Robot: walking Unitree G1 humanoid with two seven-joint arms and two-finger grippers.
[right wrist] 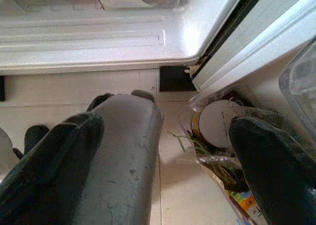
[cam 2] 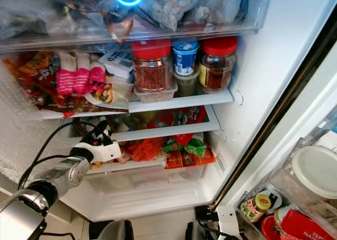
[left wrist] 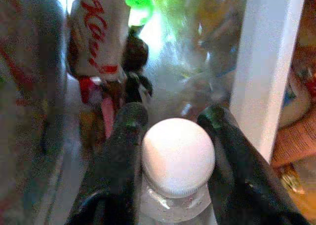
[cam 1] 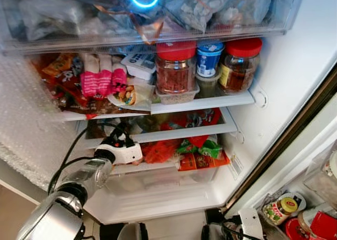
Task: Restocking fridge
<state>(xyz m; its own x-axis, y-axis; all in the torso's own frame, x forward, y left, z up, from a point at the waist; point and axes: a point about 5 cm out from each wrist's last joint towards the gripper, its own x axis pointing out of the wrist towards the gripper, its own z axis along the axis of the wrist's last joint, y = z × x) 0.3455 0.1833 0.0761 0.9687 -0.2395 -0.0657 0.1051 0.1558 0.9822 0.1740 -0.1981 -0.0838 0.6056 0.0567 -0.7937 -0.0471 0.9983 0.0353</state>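
Lower left of the head views: left gripper (left wrist: 173,131) reached into the fridge's second shelf (cam 1: 174,133), fingers (left wrist: 123,151) closed narrowly on either side of a clear bottle (left wrist: 175,195) with a white cap (left wrist: 177,156). White divider (left wrist: 266,67) close beside the right-hand finger; red-lettered packet (left wrist: 96,37) beyond the left-hand one. Three jars (cam 1: 175,66) on the shelf above. Right gripper (right wrist: 163,156) low over the floor tiles (right wrist: 177,185), fingers spread wide, holding nothing.
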